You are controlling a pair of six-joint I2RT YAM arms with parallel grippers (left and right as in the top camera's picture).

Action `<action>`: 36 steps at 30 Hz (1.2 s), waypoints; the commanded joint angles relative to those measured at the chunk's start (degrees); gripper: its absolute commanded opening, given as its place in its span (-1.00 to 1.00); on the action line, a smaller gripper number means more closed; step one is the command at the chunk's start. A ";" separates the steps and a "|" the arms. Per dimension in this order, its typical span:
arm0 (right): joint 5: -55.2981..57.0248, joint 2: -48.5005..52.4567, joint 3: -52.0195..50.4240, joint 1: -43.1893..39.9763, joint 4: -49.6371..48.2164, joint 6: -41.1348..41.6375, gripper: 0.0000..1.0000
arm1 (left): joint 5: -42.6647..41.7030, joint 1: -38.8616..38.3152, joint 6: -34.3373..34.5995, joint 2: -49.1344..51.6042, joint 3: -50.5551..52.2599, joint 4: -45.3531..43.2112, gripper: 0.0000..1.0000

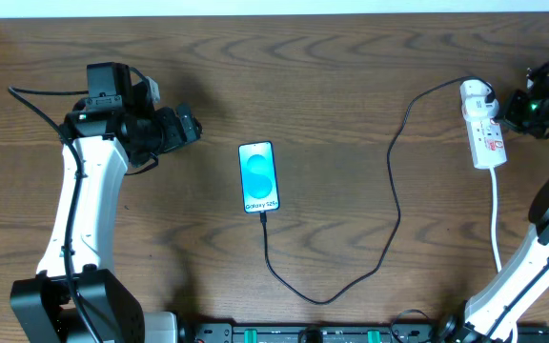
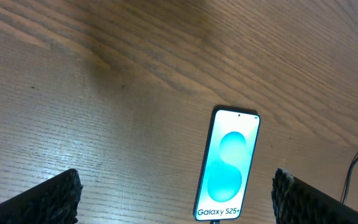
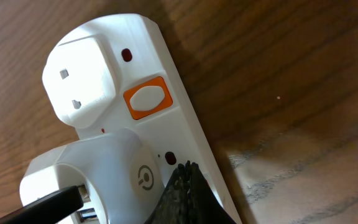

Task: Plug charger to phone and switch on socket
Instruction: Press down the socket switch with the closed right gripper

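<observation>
The phone (image 1: 258, 177) lies flat mid-table, its screen lit blue-cyan. The charger (image 1: 394, 181), a thin black cable, enters the phone's near end, loops toward the front edge and runs up to a white plug (image 1: 477, 95) seated in the socket (image 1: 489, 141). My left gripper (image 1: 192, 127) hovers left of the phone. In the left wrist view its fingers (image 2: 48, 200) stand wide open, with the phone (image 2: 229, 165) ahead and nothing between them. My right gripper (image 3: 188, 169) is shut, its tips on the socket (image 3: 188, 127) beside the plug (image 3: 107, 177). An orange switch (image 3: 146, 98) shows further along.
The socket's thick white cord (image 1: 495, 214) runs toward the front edge at the right. A black rail (image 1: 332, 333) lines the front edge. The table's far edge (image 1: 274, 13) runs along the top.
</observation>
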State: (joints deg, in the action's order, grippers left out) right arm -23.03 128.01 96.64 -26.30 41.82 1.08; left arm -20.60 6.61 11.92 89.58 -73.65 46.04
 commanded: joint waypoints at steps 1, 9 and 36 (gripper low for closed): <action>-4.76 3.10 -1.99 4.59 2.75 0.57 -0.98 | 0.76 0.13 -0.52 0.17 -0.63 0.00 0.94; -4.76 3.10 -1.99 5.99 3.56 0.57 -0.98 | 0.76 0.13 -0.52 0.17 -0.63 0.00 0.94; -12.11 3.10 -1.99 6.64 4.74 8.79 -0.98 | 0.76 0.13 -0.52 0.17 -0.63 0.00 0.94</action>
State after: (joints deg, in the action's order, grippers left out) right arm -20.16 128.01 97.43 -25.10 43.00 8.16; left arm -20.60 6.61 11.92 89.58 -73.65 46.04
